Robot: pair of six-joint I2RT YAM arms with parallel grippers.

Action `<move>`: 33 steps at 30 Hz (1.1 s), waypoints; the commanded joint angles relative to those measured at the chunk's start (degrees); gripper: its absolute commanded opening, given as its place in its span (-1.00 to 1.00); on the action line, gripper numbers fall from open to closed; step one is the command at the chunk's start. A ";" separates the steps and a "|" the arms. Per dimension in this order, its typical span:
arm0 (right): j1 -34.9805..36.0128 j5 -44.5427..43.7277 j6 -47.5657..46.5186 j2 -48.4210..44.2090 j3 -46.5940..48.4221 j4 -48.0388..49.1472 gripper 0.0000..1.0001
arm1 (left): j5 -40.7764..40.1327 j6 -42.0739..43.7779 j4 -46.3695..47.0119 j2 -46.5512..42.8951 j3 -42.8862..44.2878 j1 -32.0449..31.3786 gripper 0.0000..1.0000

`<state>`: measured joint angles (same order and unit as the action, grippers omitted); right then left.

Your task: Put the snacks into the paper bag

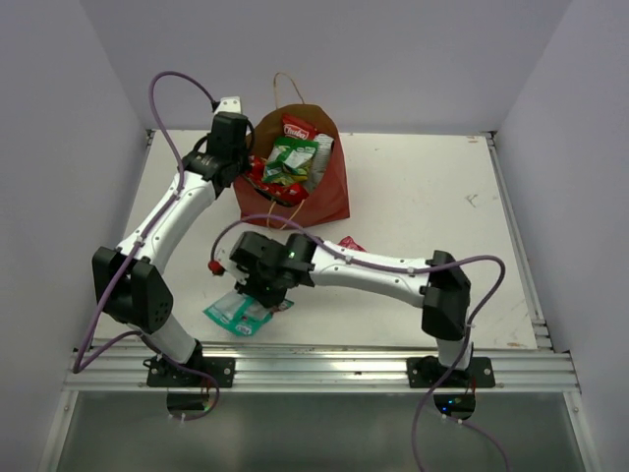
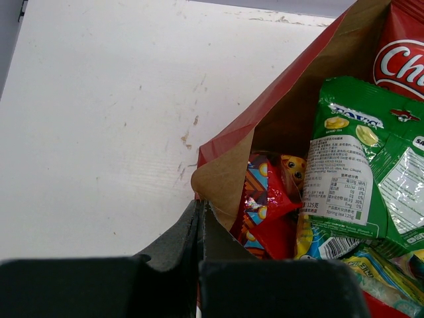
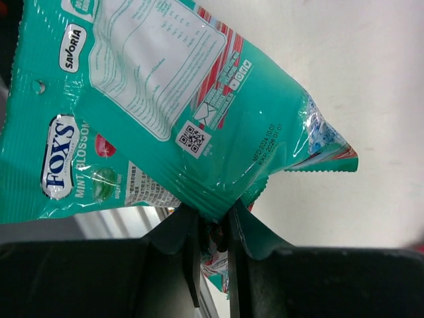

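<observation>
teal packet (image 3: 165, 119): is showing teal, with a white text panel and red-white stripes at the upper middle.
paper bag (image 1: 329, 197): is showing reddish-brown outside, tan inside.
green-white packet (image 2: 361, 159): is showing green, a white label, yellow spots.
chip bag (image 2: 404, 53): is showing red with white logo letters.
candy bag (image 2: 265, 205): is showing red with yellow and blue marks.
table (image 1: 423, 187): is showing white.

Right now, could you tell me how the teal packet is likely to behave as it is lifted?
Probably floppy: the teal packet puckers where the right fingers pinch its edge, so it should dangle. Likely light: it looks thin and flat. Its glossy film may slip in so narrow a grip.
</observation>
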<state>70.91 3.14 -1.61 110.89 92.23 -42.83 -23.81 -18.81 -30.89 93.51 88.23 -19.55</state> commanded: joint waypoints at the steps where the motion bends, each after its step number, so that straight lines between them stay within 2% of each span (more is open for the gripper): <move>1: -1.21 -2.95 -0.77 -9.56 24.48 -15.47 -1.00 | -0.09 1.05 0.31 0.09 -0.25 0.22 -1.00; 2: -1.57 -4.70 -0.94 -8.94 33.80 -18.14 -1.00 | 0.17 1.05 0.57 0.26 -0.16 0.22 -1.00; 3: -1.57 -7.07 -1.38 -8.59 33.90 -20.34 -1.00 | 0.17 1.05 0.66 0.26 -0.16 0.22 -1.00; 4: -2.09 -11.70 -1.99 -8.59 39.81 -22.28 -1.00 | 0.26 1.14 0.66 0.35 0.10 0.13 -1.00; 5: -2.27 -15.06 -2.87 -8.85 41.35 -22.30 -1.00 | 0.35 1.23 0.75 0.44 0.37 0.13 -1.00; 7: -4.71 -22.95 -5.85 -9.37 41.98 -20.55 -1.00 | 0.26 1.67 0.75 0.35 0.89 0.22 -1.00; 10: -11.22 -29.57 -9.90 -10.43 37.87 -14.69 -1.00 | -0.18 2.20 0.75 0.26 1.86 0.22 -1.00; 12: -16.48 -29.77 -12.62 -12.01 32.27 -8.80 -1.00 | 0.08 2.11 0.84 0.18 2.04 0.22 -1.00; 13: -18.08 -29.16 -13.50 -12.36 30.57 -1.72 -1.00 | 0.26 2.02 0.84 0.18 2.04 0.22 -1.00; 16: -23.00 -27.49 -15.27 -8.87 31.16 5.89 -1.00 | 1.13 1.76 0.84 0.09 2.30 0.22 -1.00; 19: -25.65 -25.03 -15.71 -1.40 38.19 7.58 -1.00 | 1.40 1.67 0.84 0.18 2.91 0.22 -1.00; 24: -27.41 -20.98 -14.30 5.03 41.45 10.92 -1.00 | 1.75 1.49 0.66 0.35 3.36 0.22 -1.00; 26: -27.50 -20.71 -13.95 6.88 41.02 10.84 -1.00 | 1.66 1.58 0.75 0.27 3.18 0.22 -1.00; 30: -27.50 -23.52 -14.74 6.27 33.57 10.57 -0.98 | 1.31 1.67 0.84 0.00 3.09 0.22 -1.00; 31: -27.50 -24.92 -14.92 5.74 32.42 10.49 -0.61 | 1.14 1.58 0.84 0.00 3.09 0.22 -1.00; 33: -27.50 -25.81 -14.48 3.38 30.39 10.66 0.26 | 1.05 1.76 1.01 0.00 3.09 0.22 -1.00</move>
<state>43.59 -20.03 -15.22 119.92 124.68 -36.05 -22.65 -17.80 -30.94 93.76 89.56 -19.29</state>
